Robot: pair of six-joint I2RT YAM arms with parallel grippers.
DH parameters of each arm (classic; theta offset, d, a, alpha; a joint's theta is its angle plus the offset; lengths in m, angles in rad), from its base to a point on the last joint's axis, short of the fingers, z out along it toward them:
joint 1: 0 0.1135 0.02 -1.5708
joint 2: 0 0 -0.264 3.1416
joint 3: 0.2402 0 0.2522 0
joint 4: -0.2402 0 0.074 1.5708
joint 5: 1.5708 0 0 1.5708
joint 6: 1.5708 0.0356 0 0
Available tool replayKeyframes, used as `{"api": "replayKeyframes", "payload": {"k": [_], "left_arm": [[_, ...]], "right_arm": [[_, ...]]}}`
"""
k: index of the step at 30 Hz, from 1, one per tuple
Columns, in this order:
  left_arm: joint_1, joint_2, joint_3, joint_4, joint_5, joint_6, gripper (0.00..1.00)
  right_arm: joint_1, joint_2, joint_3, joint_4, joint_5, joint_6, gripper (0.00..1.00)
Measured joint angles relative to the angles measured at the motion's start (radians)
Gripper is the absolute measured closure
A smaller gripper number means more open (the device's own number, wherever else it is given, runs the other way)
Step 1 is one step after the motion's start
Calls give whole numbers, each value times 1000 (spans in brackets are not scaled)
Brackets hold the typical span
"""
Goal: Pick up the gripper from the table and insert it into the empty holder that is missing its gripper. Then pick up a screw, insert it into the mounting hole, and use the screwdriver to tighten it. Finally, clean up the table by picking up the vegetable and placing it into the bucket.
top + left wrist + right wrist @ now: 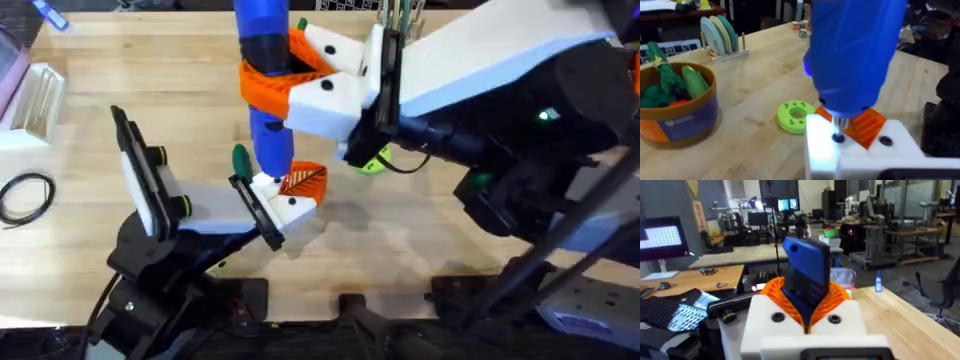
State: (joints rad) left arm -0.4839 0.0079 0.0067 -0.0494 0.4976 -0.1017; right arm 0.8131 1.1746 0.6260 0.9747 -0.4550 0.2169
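Right end effector (290, 65) is clenched on the screwdriver (265, 80), holding the blue handle upright with its thin tip pointing down. That tip sits in the mounting hole (838, 137) on the white holder (860, 150). The orange gripper (305, 180) is already pushed into this holder. Left end effector (275, 205) is low on the tabletop (420, 230), at about 6 o'clock from the blue handle; I cannot tell how its fingers stand.

To do this step well, keep the screwdriver straight up and press gently, so the tip does not slip out.

A green disc (796, 116) lies just beside the holder at 9 o'clock in the left wrist view. Farther that way is the bucket (675, 115), with toy vegetables inside. Bare wood lies between them, so there is room to move.
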Motion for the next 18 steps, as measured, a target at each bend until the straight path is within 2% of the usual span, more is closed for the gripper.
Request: {"api": "replayKeyframes", "payload": {"k": [6, 18], "left_arm": [[0, -7, 4, -6, 0, 4, 996], [0, -7, 4, -11, 0, 4, 996]], "right_arm": [[-8, 2, 5, -4, -16, 1, 979], [-42, 1, 88, -19, -9, 4, 979]]}}
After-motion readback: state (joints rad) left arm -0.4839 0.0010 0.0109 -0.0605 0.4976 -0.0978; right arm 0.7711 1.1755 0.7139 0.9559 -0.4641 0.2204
